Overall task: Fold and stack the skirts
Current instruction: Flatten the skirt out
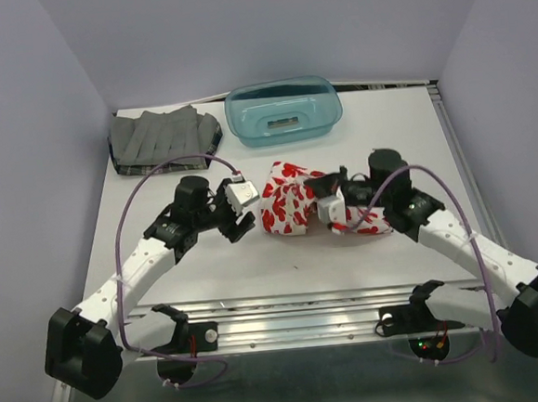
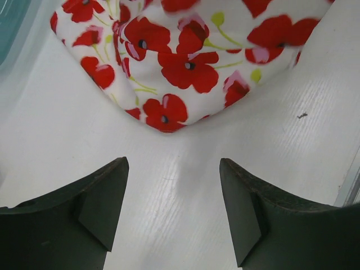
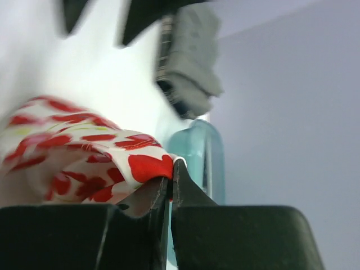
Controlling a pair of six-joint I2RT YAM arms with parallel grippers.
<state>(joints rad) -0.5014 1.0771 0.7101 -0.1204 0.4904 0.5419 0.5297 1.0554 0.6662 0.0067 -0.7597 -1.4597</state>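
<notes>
while right tool [image 3: 170, 171] pinches red-print skirt [image 2: 185, 67] edge, left tool [image 2: 173, 166] gapes empty nearby.

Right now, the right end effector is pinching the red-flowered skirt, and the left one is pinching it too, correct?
Not quite. The right end effector is shut on the red-flowered skirt, but the left end effector stands open, short of the cloth, gripping nothing; the left wrist view shows it.

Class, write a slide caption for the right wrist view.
Right gripper shut on the red-flowered skirt, teal basket behind.
</notes>
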